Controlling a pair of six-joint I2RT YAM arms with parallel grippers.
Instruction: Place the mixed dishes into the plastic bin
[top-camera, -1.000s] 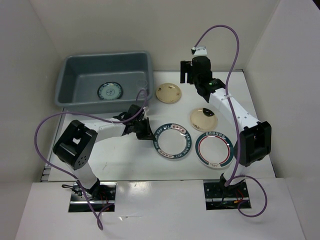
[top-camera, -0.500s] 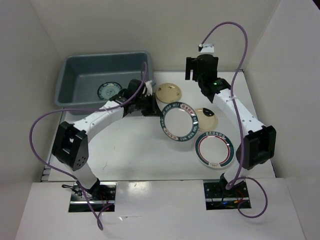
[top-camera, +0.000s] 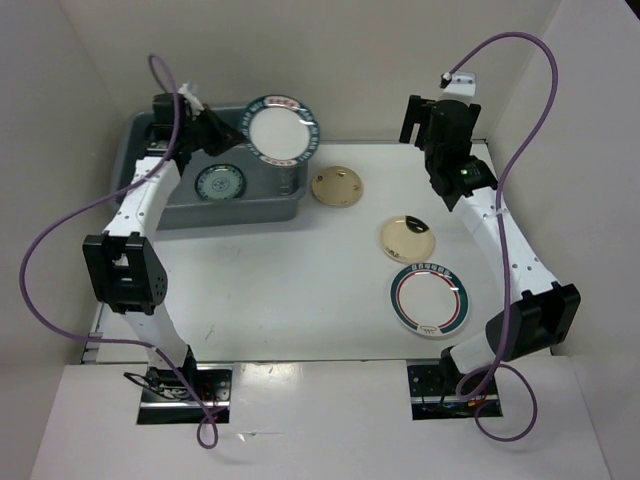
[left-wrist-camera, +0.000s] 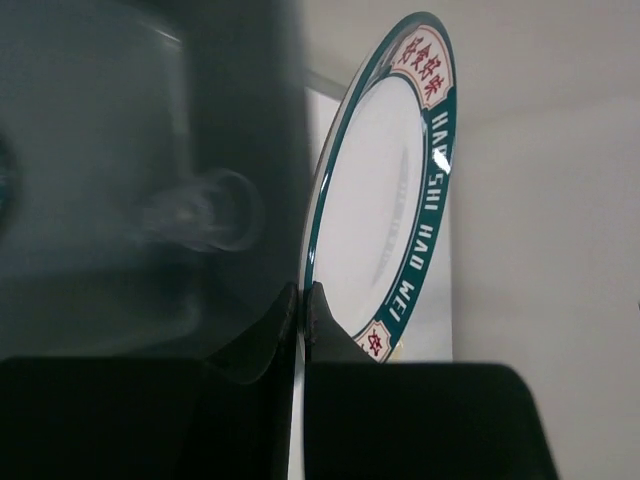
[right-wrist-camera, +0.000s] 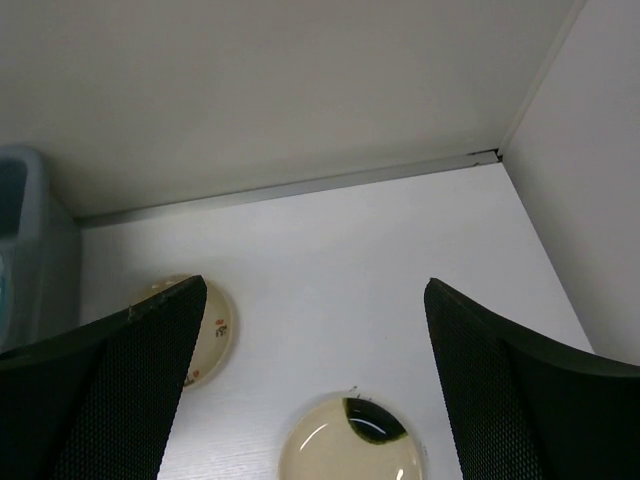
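Carriage of the white, teal-and-red-rimmed round plate (top-camera: 280, 130) from table (top-camera: 300, 280) to above the large grey plastic bin (top-camera: 250, 212) is still under way, left gripper (top-camera: 228, 134) clamping its edge, release pending; right gripper (right-wrist-camera: 315, 290) stays spread, empty.

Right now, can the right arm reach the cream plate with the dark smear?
Probably yes. Its tool is open and empty, the cream plate lies uncovered ahead of it, and the left arm is off over the bin.
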